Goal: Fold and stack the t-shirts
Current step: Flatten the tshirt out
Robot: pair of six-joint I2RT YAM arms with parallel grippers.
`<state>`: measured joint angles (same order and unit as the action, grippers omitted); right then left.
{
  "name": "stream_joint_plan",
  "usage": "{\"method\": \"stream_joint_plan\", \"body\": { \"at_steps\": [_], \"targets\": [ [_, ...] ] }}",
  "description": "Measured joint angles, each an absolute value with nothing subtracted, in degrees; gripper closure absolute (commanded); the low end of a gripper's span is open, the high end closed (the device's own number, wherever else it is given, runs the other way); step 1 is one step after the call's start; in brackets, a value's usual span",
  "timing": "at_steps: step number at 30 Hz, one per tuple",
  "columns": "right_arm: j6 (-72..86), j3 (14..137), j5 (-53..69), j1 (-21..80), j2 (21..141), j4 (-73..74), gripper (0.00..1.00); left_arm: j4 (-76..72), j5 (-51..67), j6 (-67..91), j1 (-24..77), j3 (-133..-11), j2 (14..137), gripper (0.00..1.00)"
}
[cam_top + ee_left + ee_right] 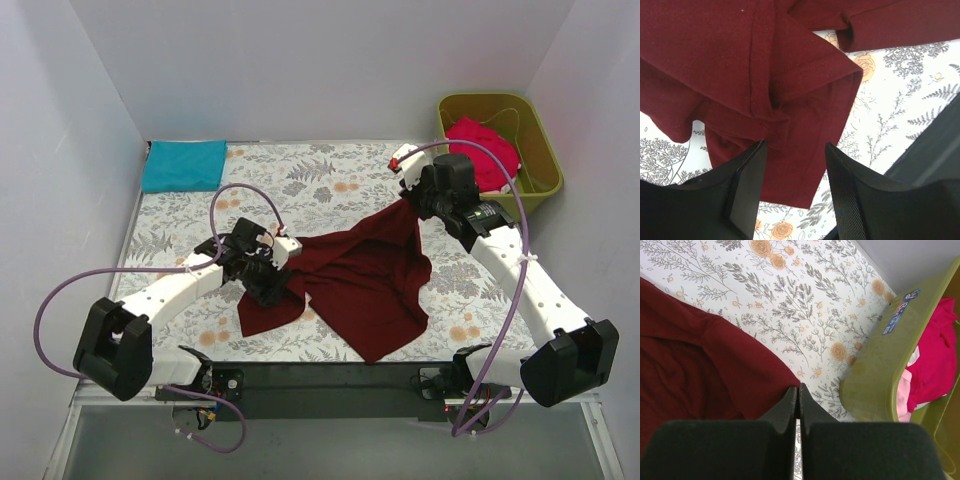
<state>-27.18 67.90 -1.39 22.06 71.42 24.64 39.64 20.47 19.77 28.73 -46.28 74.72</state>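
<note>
Views from overhead and from both wrists of a two-armed robot at a table covered by a grey-and-orange floral tablecloth (330, 175). A maroon t-shirt (360, 275) is seen lying rumpled and unfolded in the middle of the table, between the two arms, with its hems doubled over one another. The left gripper (795, 147) is held at the shirt's left edge with its jaws roughly half apart. A bunched fold of hem lies beneath the gap, but nothing is clamped. The right gripper (799, 390) is pressed fully shut at the shirt's far right corner, where the cloth is drawn up into a point, so a thin edge appears to be pinched there. A teal t-shirt (183, 165), folded flat, is placed at the far left corner, well apart. A red-pink t-shirt (485, 150) is heaped inside an olive-green tub (545, 160) at the far right, near the right gripper.

Folding is judged to be barely begun, and several risks can be named. With one corner held, the shirt could be dragged into a tighter bunch rather than spread. The pinch is on a thin edge and could slip if pulled hard. If the left jaws are closed over the doubled hem, two layers could be caught together and a twist locked in. The tub could be knocked by the right arm.
</note>
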Motion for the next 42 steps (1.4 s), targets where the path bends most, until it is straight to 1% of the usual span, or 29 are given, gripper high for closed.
{"method": "stream_joint_plan", "body": {
  "at_steps": [8,9,11,12,15,16,18,19,26,29,31,35,39,42],
  "targets": [
    [-27.14,67.59,-1.32,21.69,71.42,24.69,0.99,35.90,16.16,19.92,29.82,-43.99,77.12,0.57],
    [-27.16,67.59,-1.30,21.61,71.42,24.69,0.99,35.31,15.27,19.90,29.85,-43.99,77.80,0.63],
    [-27.16,67.59,-1.21,21.54,71.42,24.71,0.99,34.44,13.89,19.97,29.85,-43.99,78.81,0.68],
    [-27.16,67.57,-1.13,21.54,71.42,24.71,0.99,34.17,13.43,19.92,29.85,-43.99,79.00,0.73],
    [-27.20,66.92,-0.56,21.50,71.18,24.67,0.99,34.37,12.34,19.79,29.85,-44.66,78.94,0.82],
    [-27.22,66.54,-0.25,21.47,71.07,24.77,0.99,34.54,12.10,19.64,29.85,-45.17,78.89,0.87],
    [-27.24,65.93,0.16,21.47,71.00,24.97,0.99,35.18,11.66,19.33,29.85,-46.39,78.39,0.92],
    [-27.29,65.67,0.36,21.47,70.96,25.28,0.99,35.92,11.51,19.29,29.85,-47.29,77.89,1.00],
    [-27.64,65.45,2.00,21.47,70.28,26.26,0.99,41.43,11.49,17.78,28.42,-51.99,73.71,1.00],
    [-28.29,65.47,4.14,21.47,69.69,28.80,0.99,45.89,12.40,15.25,24.73,-54.46,72.18,1.00],
    [-28.69,65.47,6.33,21.47,69.04,31.64,0.99,48.31,12.91,12.97,20.23,-55.72,71.05,1.00],
    [-29.26,64.27,10.87,21.47,66.28,36.97,0.99,51.59,13.41,7.29,7.05,-59.02,70.11,1.00],
    [-30.02,62.92,13.23,21.47,65.36,40.10,0.99,52.99,15.77,4.16,-5.21,-65.45,74.87,1.00],
    [-30.02,62.96,15.29,21.47,67.22,40.58,0.99,51.68,15.94,3.84,-8.91,-68.58,79.44,1.00]
  ]
}}
